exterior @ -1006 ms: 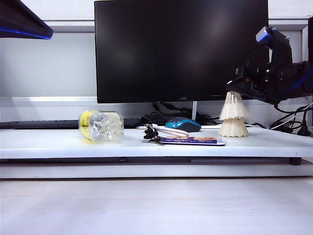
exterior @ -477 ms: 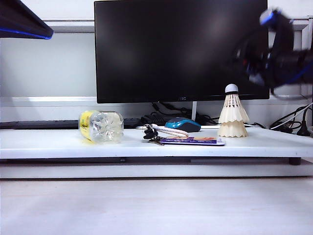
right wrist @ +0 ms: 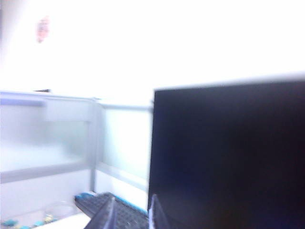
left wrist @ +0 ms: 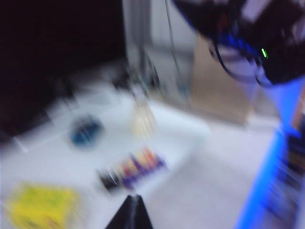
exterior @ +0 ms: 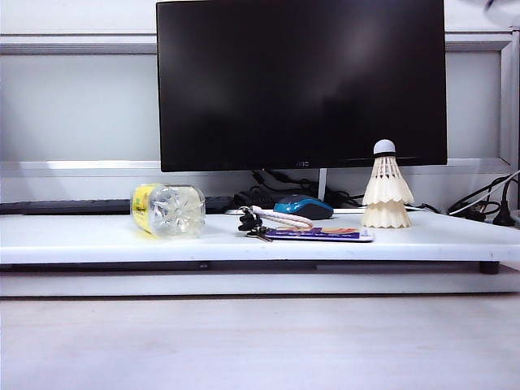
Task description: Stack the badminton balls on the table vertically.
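Observation:
Two white badminton balls stand stacked on the right of the white table (exterior: 81, 236), cork tips up. The upper one (exterior: 387, 177) nests over the lower one (exterior: 387, 215), and nothing touches them. Neither gripper shows in the exterior view. In the blurred left wrist view the stack (left wrist: 143, 119) is a pale smear well beyond my left gripper (left wrist: 135, 212), whose fingers meet in a point with nothing between them. My right gripper (right wrist: 133, 214) is open and empty, facing the black monitor (right wrist: 228, 152); no badminton ball shows in that view.
A clear bottle with a yellow label (exterior: 168, 210) lies on the table's left. White cord with keys (exterior: 272, 219), a flat card (exterior: 321, 234) and a blue mouse (exterior: 305, 206) sit mid-table. The monitor (exterior: 301, 81) stands behind, cables (exterior: 487, 207) at the right.
My right gripper let go of the top badminton ball, rose up and right, and left the exterior view. The left arm also left the top left corner. The stack stayed upright.

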Motion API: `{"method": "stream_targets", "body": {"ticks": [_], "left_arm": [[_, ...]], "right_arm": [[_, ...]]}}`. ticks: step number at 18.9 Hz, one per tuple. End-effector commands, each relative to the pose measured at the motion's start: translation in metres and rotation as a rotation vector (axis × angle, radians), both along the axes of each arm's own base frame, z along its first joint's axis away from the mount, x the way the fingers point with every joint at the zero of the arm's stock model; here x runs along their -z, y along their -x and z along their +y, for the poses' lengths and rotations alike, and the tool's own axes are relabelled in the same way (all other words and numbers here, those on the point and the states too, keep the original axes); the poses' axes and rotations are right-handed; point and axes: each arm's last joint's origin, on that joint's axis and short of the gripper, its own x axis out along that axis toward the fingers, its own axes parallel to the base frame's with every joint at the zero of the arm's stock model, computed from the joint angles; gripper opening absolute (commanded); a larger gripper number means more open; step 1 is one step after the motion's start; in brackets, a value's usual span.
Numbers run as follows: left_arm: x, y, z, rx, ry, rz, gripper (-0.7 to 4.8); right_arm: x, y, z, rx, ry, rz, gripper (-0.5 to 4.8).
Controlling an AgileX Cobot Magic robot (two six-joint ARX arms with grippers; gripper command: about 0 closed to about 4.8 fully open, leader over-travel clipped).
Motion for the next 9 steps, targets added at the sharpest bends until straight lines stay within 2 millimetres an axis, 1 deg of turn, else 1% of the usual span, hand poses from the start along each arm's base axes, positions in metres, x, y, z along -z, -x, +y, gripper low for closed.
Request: {"method": "stream_targets", "body": {"ticks": [1, 2, 4, 5, 6, 7, 9], "left_arm": [[-0.005, 0.031, 0.012, -0.115, 0.046, -0.119, -0.06], [-0.004, 0.041, 0.016, -0.132, 0.057, -0.146, -0.05], [0.001, 0.051, 0.019, -0.141, 0.06, -0.15, -0.06], [0.003, 0.053, 0.019, -0.147, 0.057, -0.13, -0.05], [0.005, 0.053, 0.019, -0.147, 0.058, -0.108, -0.05], [0.006, 0.052, 0.019, -0.156, 0.065, -0.087, -0.05], [0.007, 0.051, 0.021, -0.216, 0.084, -0.062, -0.05]], "right_arm": [[-0.025, 0.029, -0.007, -0.015, 0.03, -0.004, 0.48], [-0.032, 0.042, -0.012, 0.015, 0.045, 0.025, 0.47], [-0.036, 0.058, -0.016, 0.067, 0.092, 0.081, 0.41], [-0.035, 0.067, -0.017, 0.112, 0.134, 0.109, 0.37], [-0.033, 0.072, -0.018, 0.151, 0.16, 0.129, 0.26], [-0.029, 0.082, -0.019, 0.22, 0.207, 0.169, 0.07], [-0.023, 0.098, -0.02, 0.261, 0.283, 0.23, 0.0]]}}
